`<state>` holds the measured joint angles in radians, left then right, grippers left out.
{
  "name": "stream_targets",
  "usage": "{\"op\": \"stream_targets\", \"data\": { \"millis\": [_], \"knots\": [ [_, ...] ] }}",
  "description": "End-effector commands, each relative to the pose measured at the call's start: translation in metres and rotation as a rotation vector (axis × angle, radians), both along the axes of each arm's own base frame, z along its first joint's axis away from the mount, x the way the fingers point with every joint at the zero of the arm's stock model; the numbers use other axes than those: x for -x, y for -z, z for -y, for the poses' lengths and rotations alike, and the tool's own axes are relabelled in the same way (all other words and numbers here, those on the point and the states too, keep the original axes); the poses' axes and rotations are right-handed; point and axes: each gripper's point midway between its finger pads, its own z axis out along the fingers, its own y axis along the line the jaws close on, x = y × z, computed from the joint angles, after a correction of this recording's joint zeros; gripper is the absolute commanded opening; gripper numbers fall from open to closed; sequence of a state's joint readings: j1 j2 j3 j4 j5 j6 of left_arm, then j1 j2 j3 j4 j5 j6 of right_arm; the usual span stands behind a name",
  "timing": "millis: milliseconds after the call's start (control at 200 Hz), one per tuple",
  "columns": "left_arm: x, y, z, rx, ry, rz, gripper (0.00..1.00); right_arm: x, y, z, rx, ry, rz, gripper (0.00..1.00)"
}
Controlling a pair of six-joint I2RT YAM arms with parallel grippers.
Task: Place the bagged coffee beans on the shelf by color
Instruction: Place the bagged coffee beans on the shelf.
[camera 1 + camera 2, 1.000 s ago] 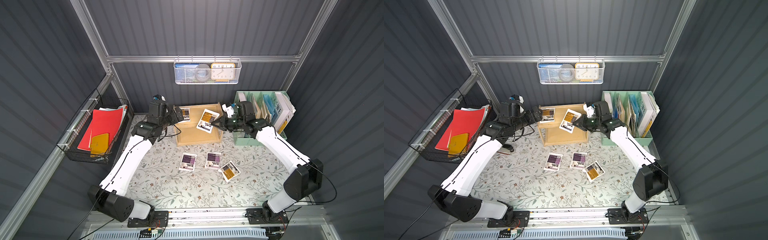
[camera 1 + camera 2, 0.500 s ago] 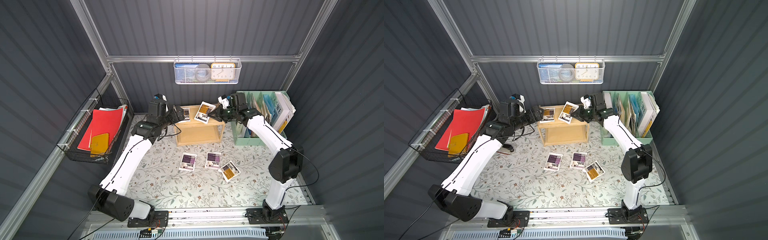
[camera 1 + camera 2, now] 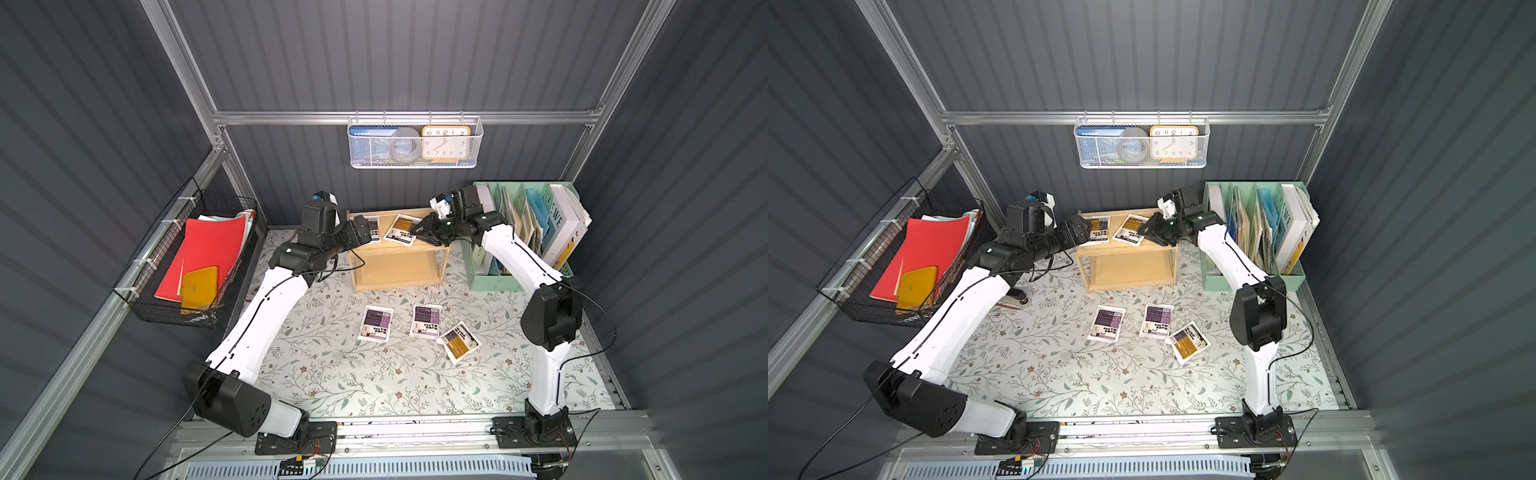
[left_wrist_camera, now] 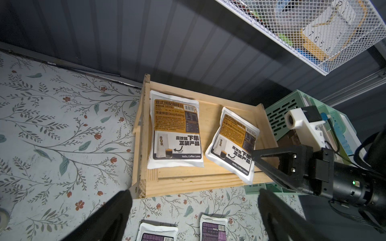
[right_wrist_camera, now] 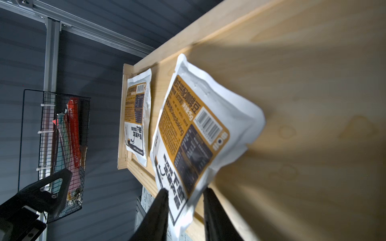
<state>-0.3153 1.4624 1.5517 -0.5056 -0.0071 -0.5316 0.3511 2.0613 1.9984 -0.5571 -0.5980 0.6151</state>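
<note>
1. The bagged coffee beans: one yellow bag (image 4: 175, 133) lies flat on the shelf (image 4: 188, 183) top.
2. Our left gripper (image 4: 194, 217) hangs open, empty.
3. Our right gripper (image 5: 184, 210) sits loosely around the tilted second yellow bag (image 5: 194, 133); it could slide off the edge.

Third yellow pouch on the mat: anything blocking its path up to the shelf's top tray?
Partly. The yellow pouch on the mat lies uncovered, but the right gripper sits over the tray's free end on the shelf, its jaws either side of the tilted pouch. The left gripper crowds the other end.
</note>
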Motion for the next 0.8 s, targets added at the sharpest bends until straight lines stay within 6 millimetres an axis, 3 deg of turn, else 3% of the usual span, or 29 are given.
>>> {"op": "stream_targets", "data": {
  "millis": [0, 340, 795],
  "knots": [
    [-0.001, 0.003, 0.000, 0.006, 0.004, -0.002, 1.00, -0.009, 0.000, 0.004, 0.038, 0.022, 0.022, 0.32],
    [0.000, 0.009, 0.001, 0.006, 0.008, -0.012, 1.00, -0.027, 0.006, 0.000, 0.039, 0.036, 0.026, 0.28],
    [0.001, 0.012, 0.000, 0.007, 0.007, -0.016, 1.00, -0.034, 0.004, -0.015, -0.018, 0.015, 0.017, 0.25]
  ]
}}
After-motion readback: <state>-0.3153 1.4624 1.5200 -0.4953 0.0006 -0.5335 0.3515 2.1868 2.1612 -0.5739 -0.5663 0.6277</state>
